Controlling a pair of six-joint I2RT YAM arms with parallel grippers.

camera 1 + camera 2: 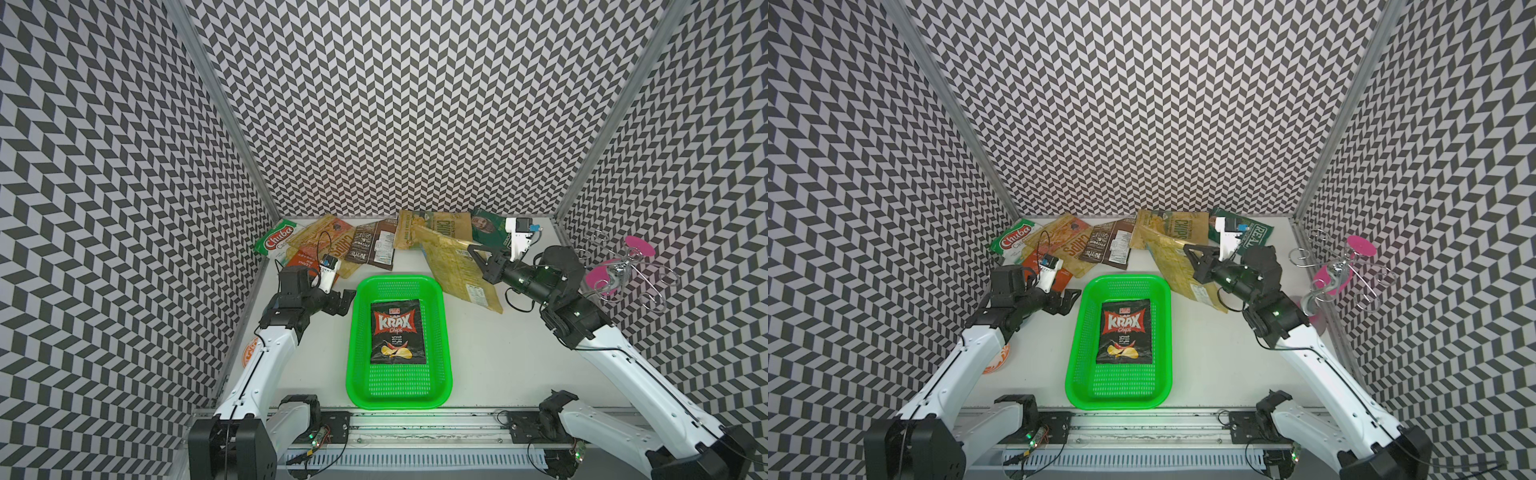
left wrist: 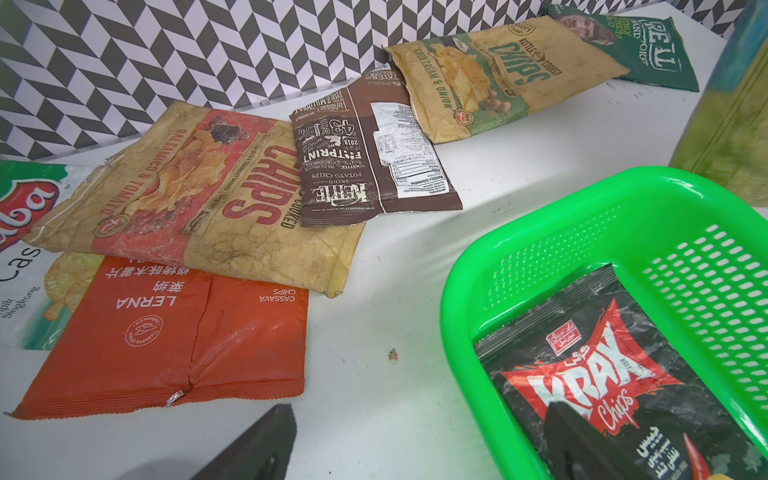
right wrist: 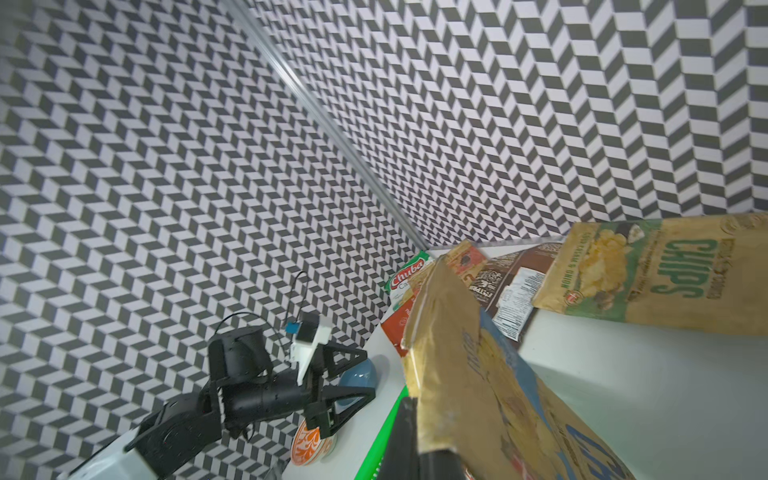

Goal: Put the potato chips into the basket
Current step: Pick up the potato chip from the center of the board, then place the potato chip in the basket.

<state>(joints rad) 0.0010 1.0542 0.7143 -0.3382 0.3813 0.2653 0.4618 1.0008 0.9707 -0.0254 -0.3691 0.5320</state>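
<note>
the step in hand, as i am reading it, is carrying a second bag over to the basket (image 1: 399,384). going from the left: the left gripper (image 1: 345,301) is hanging released, jaws spread wide with nothing between them, just beside the basket's far left corner. it is best kept out there so it is not blocking the drop. the right gripper (image 1: 476,254) is clenching the top edge of a tan chips bag with blue print (image 1: 461,274), which is hanging tilted just beyond the basket's far right corner. whether its low corner is touching the table (image 1: 478,365) i cannot tell. the bag is looking long and limp, so i am judging it wise to lift it clear of the green rim, swing it leftward over the mesh floor, lower it flat and only then let go; otherwise a trailing end is likely draping over the wall.

containers: at the left table edge an orange patterned bowl (image 1: 250,353) is sitting half hidden by the left arm (image 1: 270,345), its inside not showing. the basket is holding one black krax bag (image 1: 397,332), lying flat and face up toward its far end. lying outside along the back wall (image 1: 415,124) are the chuba bag (image 1: 277,242), orange lerna bag (image 2: 174,340), red-printed tan bag (image 1: 328,239), brown kettle bag (image 1: 372,247), green-printed tan bag (image 1: 434,230) and dark green real bag (image 1: 486,228).
</note>
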